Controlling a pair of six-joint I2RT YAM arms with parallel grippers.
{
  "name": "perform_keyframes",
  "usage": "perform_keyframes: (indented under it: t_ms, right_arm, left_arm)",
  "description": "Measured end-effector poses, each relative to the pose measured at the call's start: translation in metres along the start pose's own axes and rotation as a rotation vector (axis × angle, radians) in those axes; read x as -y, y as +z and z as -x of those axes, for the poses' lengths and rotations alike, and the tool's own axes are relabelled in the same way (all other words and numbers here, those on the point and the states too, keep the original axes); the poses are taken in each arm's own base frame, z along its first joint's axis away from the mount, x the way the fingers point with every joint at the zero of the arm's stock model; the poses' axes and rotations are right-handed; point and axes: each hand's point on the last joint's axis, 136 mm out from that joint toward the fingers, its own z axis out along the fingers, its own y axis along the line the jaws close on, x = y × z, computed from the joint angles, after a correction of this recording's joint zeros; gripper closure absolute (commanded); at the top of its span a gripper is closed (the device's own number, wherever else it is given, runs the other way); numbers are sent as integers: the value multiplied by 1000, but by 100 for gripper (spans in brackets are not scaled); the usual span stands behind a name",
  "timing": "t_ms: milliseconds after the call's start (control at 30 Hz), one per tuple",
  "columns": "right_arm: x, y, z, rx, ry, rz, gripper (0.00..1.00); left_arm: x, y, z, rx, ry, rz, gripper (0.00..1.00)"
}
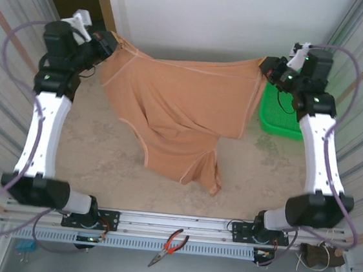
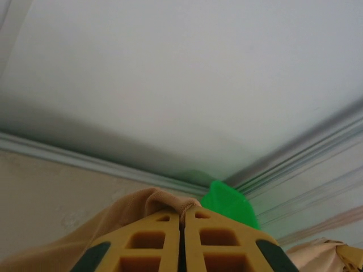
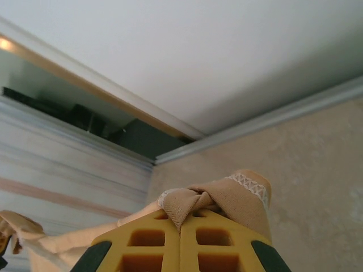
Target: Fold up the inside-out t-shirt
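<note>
From above, your t-shirt (image 1: 178, 109) hangs stretched between the left gripper (image 1: 110, 43) and the right gripper (image 1: 270, 67), beside the green basket (image 1: 280, 111). Left wrist: jaws clamped on a thin fold, so more tension could pull it free. Right wrist: jaws clamped on bunched cloth.

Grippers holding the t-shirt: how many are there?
2. The left gripper grips the t-shirt at its far-left end; the right gripper grips its far-right end.
</note>
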Motion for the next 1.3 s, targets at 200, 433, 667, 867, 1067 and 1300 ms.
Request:
perform_keyframes:
  t_ms: [200,433,667,867,1067,1300]
  right_arm:
    - [17,48,23,-33,29,-30,100]
    - [-44,3,33,66,-66,83,100]
    - [-6,5,-135,-150,-53,23,100]
    - [60,1,-361,-531,-147,-162,54]
    - [46,-7,-362,-482,-230,-198,38]
    - [56,44,-192,-164,-163,-297,37]
  left_arm:
    - [-56,85,-17,-124,-72,69,96]
    - [-41,89,-9,-104,-36,23,95]
    - [-85,95,-77,-217,-36,78,91]
    - [-173,106,-173,-420,-65,221,45]
    - [-211,93,-164,-403,-25,291,19]
    - [-184,76,-142,-334,-9,272,9]
